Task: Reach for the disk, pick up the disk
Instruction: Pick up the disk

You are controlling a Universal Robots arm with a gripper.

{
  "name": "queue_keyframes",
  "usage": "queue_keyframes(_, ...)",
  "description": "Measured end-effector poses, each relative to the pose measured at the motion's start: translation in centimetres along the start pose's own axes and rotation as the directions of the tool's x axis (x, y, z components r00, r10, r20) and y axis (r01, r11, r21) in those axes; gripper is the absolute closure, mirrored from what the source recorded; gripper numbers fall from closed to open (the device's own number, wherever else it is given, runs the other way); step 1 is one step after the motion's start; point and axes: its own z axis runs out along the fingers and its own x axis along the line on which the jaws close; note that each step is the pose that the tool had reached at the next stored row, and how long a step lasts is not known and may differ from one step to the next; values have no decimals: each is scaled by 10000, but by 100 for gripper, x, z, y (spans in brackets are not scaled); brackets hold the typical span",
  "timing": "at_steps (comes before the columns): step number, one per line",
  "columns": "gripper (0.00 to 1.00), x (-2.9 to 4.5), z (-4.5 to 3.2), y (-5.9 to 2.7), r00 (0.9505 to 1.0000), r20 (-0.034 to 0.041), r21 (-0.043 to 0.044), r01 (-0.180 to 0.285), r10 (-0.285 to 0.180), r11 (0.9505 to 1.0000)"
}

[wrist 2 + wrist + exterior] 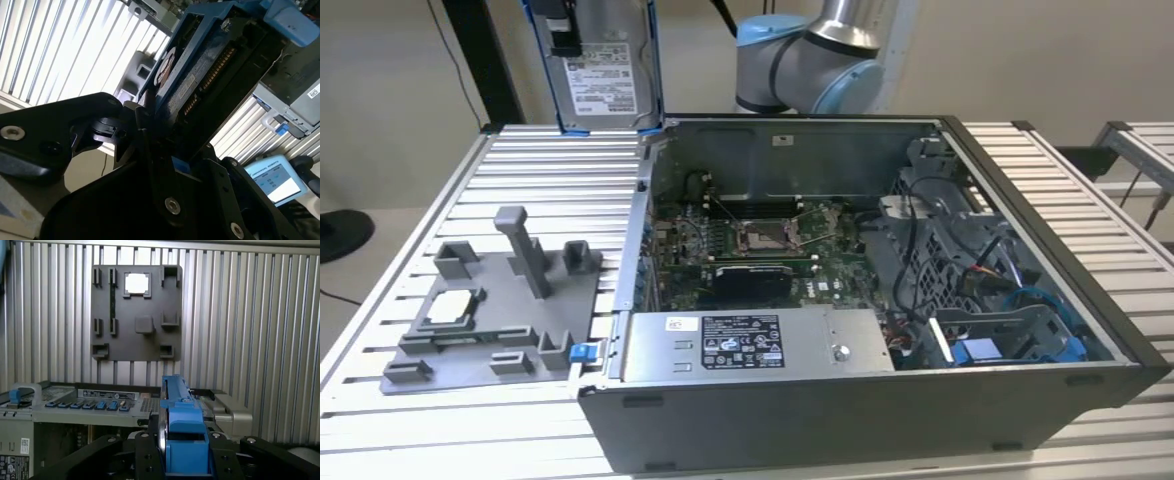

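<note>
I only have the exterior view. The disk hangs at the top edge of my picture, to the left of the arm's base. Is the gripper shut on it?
Observer: Yes. In the first wrist view the gripper is shut on the disk, with a black finger on each side of it.
Operator: I see the label side. What is on the other face?
Observer: The second wrist view shows a dark circuit-board face with a row of gold contacts.
Operator: How does it sit in the grip?
Observer: In the first wrist view it stands edge-on, roughly centred between the fingers, with its blue rail facing the camera.
</note>
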Motion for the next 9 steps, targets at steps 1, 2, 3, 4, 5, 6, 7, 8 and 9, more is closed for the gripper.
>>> queue_keyframes(1, 100, 0, 0, -17, 10000, 0, 0, 0, 0, 10000)
queue_keyframes(2, 100, 1, -1, -35, 10000, 0, -1, 0, 0, 10000)
queue_keyframes(3, 100, 1, -1, -53, 10000, 0, -1, 0, 0, 10000)
queue_keyframes(4, 100, 2, -1, -71, 10000, 0, -1, 0, 0, 10000)
queue_keyframes(5, 100, 2, -1, -89, 10000, -1, -1, 0, 0, 10000)
queue_keyframes(6, 100, 2, -1, -107, 10000, -1, -1, 1, -1, 10000)
queue_keyframes(7, 100, 3, -1, -124, 10000, 0, -1, 0, 0, 10000)
queue_keyframes(8, 100, 3, -1, -143, 10000, -1, -1, 0, 0, 10000)
queue_keyframes(9, 100, 4, -1, -161, 10000, 0, -1, 0, 0, 10000)
